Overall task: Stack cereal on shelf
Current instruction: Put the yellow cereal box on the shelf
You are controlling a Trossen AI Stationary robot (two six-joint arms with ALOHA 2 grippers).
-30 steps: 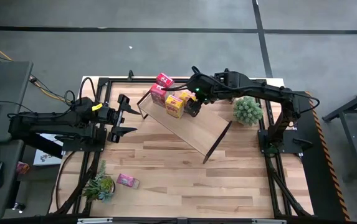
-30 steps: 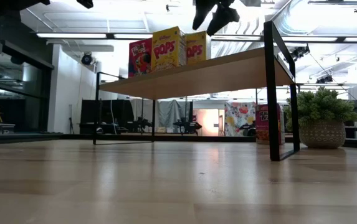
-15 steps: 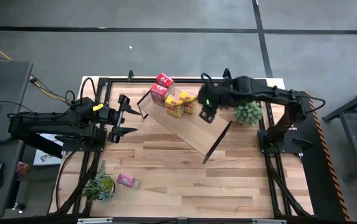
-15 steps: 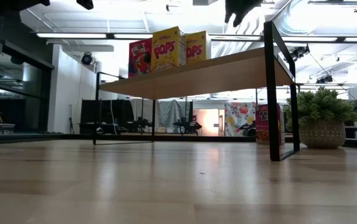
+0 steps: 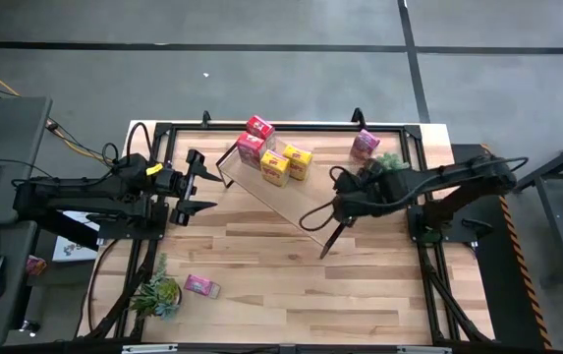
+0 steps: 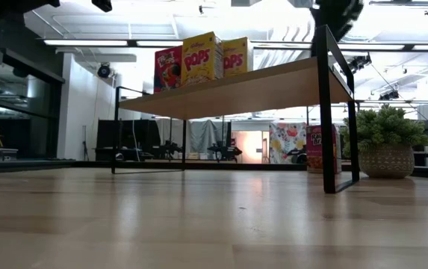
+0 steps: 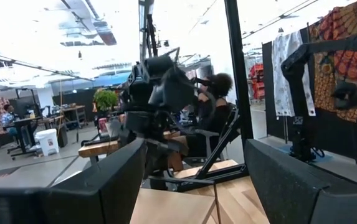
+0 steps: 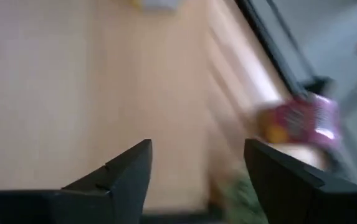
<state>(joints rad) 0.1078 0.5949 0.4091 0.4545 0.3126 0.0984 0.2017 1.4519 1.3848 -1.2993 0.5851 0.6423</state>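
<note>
The shelf (image 5: 291,197), a light-wood board on black end frames, stands slantwise on the table. On its far-left part stand a red cereal box (image 5: 258,126), a magenta one (image 5: 250,147) and two yellow ones (image 5: 274,168) (image 5: 298,160); in the low view three show upright (image 6: 202,57). A pink box (image 5: 365,145) stands on the table at the far right, another (image 5: 200,285) lies near the left front. My right gripper (image 5: 336,200) is open and empty above the shelf's right end (image 8: 197,168). My left gripper (image 5: 200,182) is open and empty left of the shelf.
A potted plant (image 5: 391,169) stands at the far right beside my right arm, and shows in the low view (image 6: 382,148). A second plant (image 5: 156,293) lies at the near left. The tabletop (image 5: 261,295) has free wood in front of the shelf.
My right gripper has left the yellow boxes and gone along the shelf toward the table's right and near edges, to the shelf's right end. The boxes stay standing on the shelf. The pink box at the far right, hidden by the arm before, now shows.
</note>
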